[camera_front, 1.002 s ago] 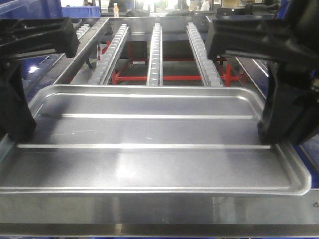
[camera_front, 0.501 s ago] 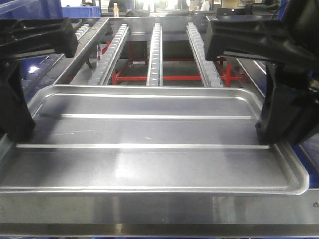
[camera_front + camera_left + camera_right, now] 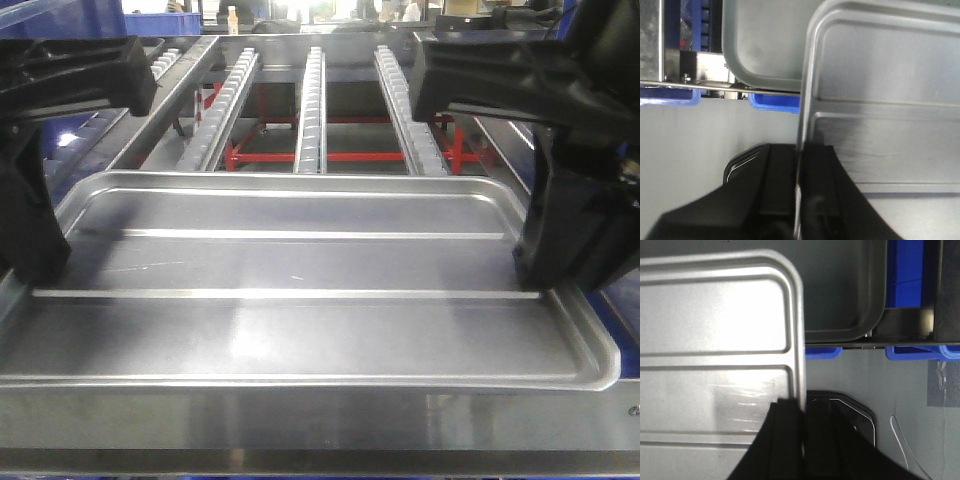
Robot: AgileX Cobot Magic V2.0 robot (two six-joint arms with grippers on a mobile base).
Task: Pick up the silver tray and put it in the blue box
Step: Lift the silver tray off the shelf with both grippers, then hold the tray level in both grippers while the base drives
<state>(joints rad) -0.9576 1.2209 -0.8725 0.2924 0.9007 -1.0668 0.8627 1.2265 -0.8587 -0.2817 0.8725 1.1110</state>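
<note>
The silver tray (image 3: 300,320) fills the front view, level, its two long ridges running left to right. My left gripper (image 3: 35,260) is shut on its left rim and my right gripper (image 3: 545,275) is shut on its right rim. In the left wrist view the jaws (image 3: 799,172) pinch the thin rim of the tray (image 3: 880,100). In the right wrist view the jaws (image 3: 802,417) pinch the rim of the tray (image 3: 715,325). I cannot make out the blue box as a whole. Only blue plastic edges (image 3: 905,275) show below.
Roller conveyor rails (image 3: 312,110) on a red frame (image 3: 340,155) run away behind the tray. A metal ledge (image 3: 320,420) lies under its near edge. A second grey tray (image 3: 765,45) and small blue rims (image 3: 774,102) show below in the wrist views.
The tray's near right corner has shifted a little to the left. Both grippers stay clamped on the rims as before.
</note>
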